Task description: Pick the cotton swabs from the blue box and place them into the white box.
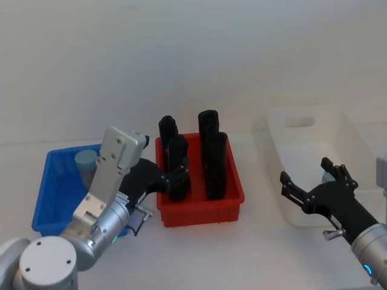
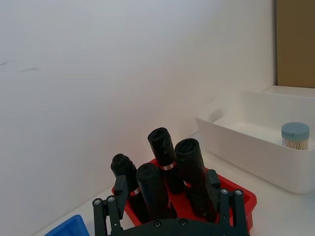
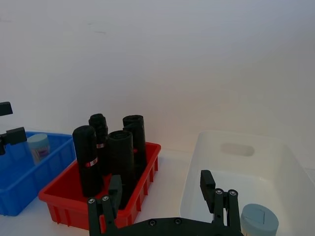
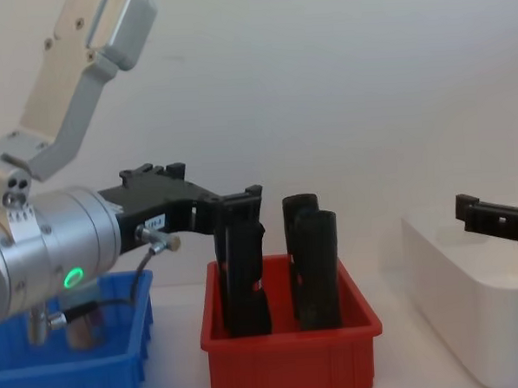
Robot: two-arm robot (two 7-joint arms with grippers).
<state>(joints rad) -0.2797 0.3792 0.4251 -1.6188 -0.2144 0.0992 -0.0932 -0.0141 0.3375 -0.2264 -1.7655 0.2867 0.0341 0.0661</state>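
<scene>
White box, right of frame: plain, thick-rimmed, holding one cotton swab tub with pale blue lid. Blue box, lower left: another tub. White surface, white wall. Left gripper and right gripper: fingers apart, empty.

The left arm is being seen as a silver-grey metal body with rounded joints and a boxy pale-grey link, small screws being visible on it. A green light is glowing on its cylindrical wrist, and a thin black cable is running beneath. Both the left gripper and the right gripper are being shown as matt black, with slim angular fingers.
</scene>
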